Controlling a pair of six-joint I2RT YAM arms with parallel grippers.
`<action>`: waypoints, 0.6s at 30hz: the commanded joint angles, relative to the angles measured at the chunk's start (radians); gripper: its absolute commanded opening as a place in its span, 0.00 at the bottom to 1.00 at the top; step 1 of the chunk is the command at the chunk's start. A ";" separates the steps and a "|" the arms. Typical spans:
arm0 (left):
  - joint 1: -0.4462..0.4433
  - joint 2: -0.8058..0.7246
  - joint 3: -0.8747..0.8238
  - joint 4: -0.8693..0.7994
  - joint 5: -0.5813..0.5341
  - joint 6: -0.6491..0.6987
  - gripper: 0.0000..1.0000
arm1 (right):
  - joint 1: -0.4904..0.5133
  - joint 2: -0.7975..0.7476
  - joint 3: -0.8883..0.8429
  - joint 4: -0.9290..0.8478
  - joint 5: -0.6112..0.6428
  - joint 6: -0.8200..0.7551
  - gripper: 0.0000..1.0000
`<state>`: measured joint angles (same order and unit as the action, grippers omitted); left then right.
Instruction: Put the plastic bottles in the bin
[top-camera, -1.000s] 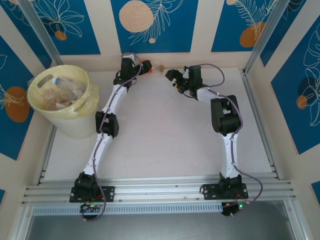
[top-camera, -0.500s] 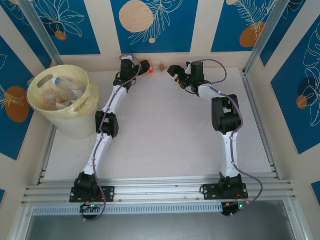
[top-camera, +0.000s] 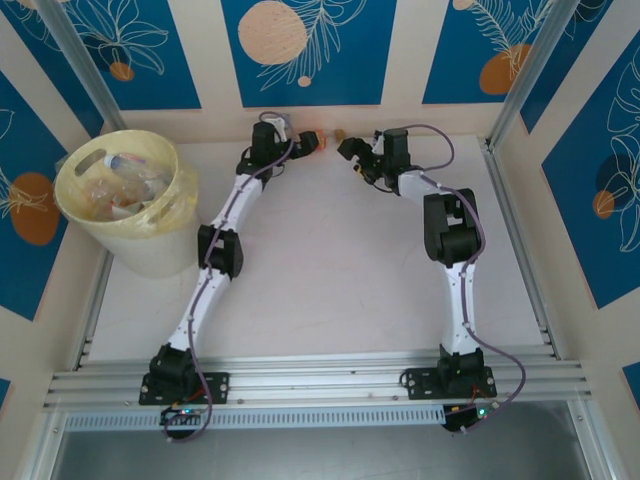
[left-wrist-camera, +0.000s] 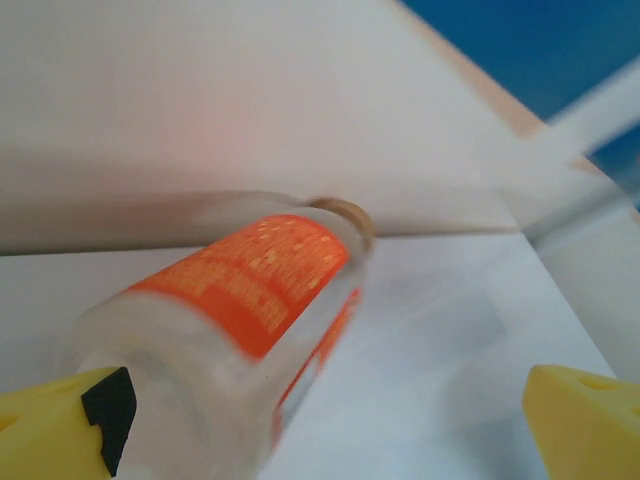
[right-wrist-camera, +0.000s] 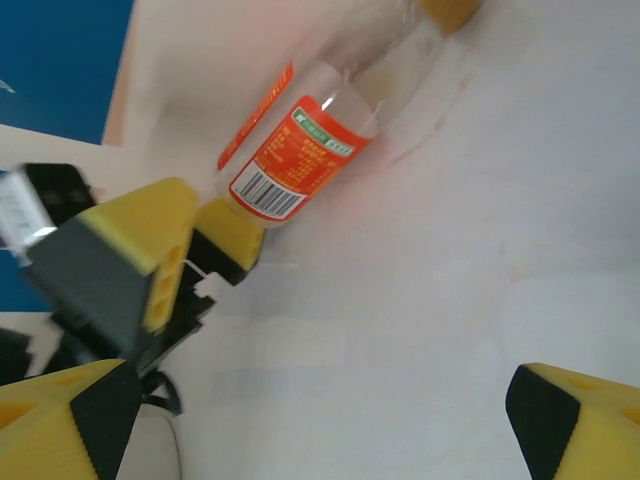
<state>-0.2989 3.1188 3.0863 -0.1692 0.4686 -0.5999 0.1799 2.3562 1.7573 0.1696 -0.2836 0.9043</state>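
The left arm has swung to the right along the far edge of the table (top-camera: 330, 270) since a second ago. The orange-labelled bottle (top-camera: 314, 141) has slid right with it, so its tan cap (top-camera: 338, 134) now lies closer to the right arm. At the far left stands the bin (top-camera: 140, 245), with several plastic bottles (top-camera: 118, 185) lying inside it. The left gripper (top-camera: 300, 146) is low at the back of the table, its fingers spread wide. In the left wrist view the orange-labelled bottle lies on its side between them, its base close to the finger at the left of that view, and it is not clamped. The right wrist view shows a yellow finger of the left gripper touching the bottle's base. The bottle rests on the table just beside the back wall, cap pointing right. Right of it, the right gripper (top-camera: 350, 150) faces the cap end, near it but apart, fingers wide open and holding nothing.
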 joint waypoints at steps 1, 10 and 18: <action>-0.050 -0.030 0.073 -0.112 0.165 0.070 1.00 | -0.026 -0.065 -0.035 -0.006 0.012 -0.022 0.96; -0.082 -0.159 0.074 -0.362 0.178 0.206 1.00 | -0.036 -0.030 0.019 -0.116 0.106 0.062 0.99; -0.087 -0.227 0.074 -0.468 0.139 0.245 1.00 | 0.009 0.073 0.249 -0.358 0.245 0.032 0.99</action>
<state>-0.3904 2.9509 3.1035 -0.5571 0.6415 -0.4072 0.1616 2.3909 1.9247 -0.0505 -0.1295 0.9508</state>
